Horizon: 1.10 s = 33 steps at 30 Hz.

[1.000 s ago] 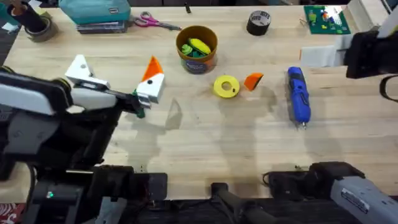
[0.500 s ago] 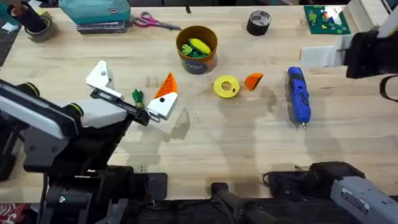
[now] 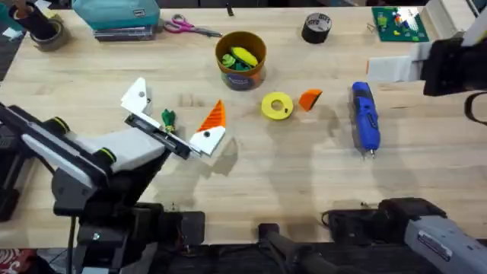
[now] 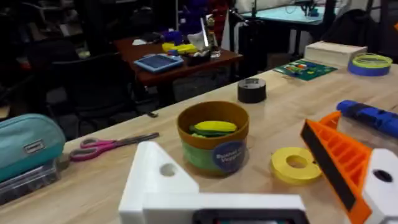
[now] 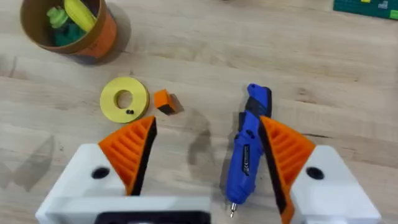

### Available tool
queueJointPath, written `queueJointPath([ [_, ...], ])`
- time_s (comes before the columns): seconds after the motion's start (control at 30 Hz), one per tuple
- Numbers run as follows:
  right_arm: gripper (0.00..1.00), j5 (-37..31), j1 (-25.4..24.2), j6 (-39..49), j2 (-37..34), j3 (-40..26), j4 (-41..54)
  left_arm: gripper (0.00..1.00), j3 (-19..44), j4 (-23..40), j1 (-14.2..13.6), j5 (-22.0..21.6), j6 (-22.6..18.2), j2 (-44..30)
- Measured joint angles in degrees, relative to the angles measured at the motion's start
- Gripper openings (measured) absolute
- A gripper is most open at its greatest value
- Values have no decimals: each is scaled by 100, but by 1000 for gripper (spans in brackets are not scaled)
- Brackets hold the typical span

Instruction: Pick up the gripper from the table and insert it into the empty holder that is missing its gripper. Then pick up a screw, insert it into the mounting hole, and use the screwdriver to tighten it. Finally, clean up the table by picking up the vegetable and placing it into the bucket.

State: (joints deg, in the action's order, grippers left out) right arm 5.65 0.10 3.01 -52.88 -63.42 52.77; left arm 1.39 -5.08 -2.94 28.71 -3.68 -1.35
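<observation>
Light wooden planks of the table [image 3: 304, 175] are carrying everything, and the bucket [image 3: 241, 59] is serving as the marker for all of it. Inside the bucket, a yellow and green vegetable [image 3: 238, 56] is lying. Just in front of the bucket and a little toward the right arm's side, a yellow disc [image 3: 277, 106] is lying flat, with the small orange block [image 3: 310, 98] sitting just beside the disc on its far side from the bucket. Farther out on that same side, the blue screwdriver [image 3: 365, 118] is lying along the wood, its silver bit pointing toward the robot's bases.

On the other side of the bucket and nearer the bases, the left gripper [image 3: 176, 120] is hanging over the table with its fingers spread wide and gripping nothing. One of its white brackets is wearing an orange tip; the other one, the holder [image 3: 137, 97], is showing bare white plastic with a hole. Something small and green is showing between the two fingers; what it is cannot be told.

The right gripper [image 5: 208, 155] is hovering above the screwdriver and the disc, fingers parted, both pads orange, nothing between them.

Beyond the bucket, pink-handled scissors [image 3: 185, 27] and a black tape roll [image 3: 316, 28] are resting near the table's far edge.
</observation>
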Motion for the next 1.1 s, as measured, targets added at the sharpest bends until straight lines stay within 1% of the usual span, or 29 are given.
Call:
queueJointPath([
  [0.27,997,0,0,2,0,0,0,985,-44,-33,0,782,-2,77],
  [0.3,997,0,0,1,0,0,0,985,-44,-33,0,1020,-2,77],
  [0.43,997,0,0,0,0,0,0,985,-44,0,0,1375,-1,77],
  [0.53,997,0,0,0,0,0,0,985,-44,116,0,1632,-1,77],
  [0.67,997,0,0,2,0,0,-2,985,-44,440,0,1981,0,77],
  [0.8,997,0,0,2,0,0,0,985,-51,744,0,2260,2,77],
  [0.9,997,0,0,0,0,0,0,985,-51,947,0,2351,2,77],
  [1.03,997,0,0,2,0,0,0,987,-51,1058,0,2446,2,79],
  [1.1,997,0,0,0,0,0,0,986,-51,1088,0,2642,0,77],
])
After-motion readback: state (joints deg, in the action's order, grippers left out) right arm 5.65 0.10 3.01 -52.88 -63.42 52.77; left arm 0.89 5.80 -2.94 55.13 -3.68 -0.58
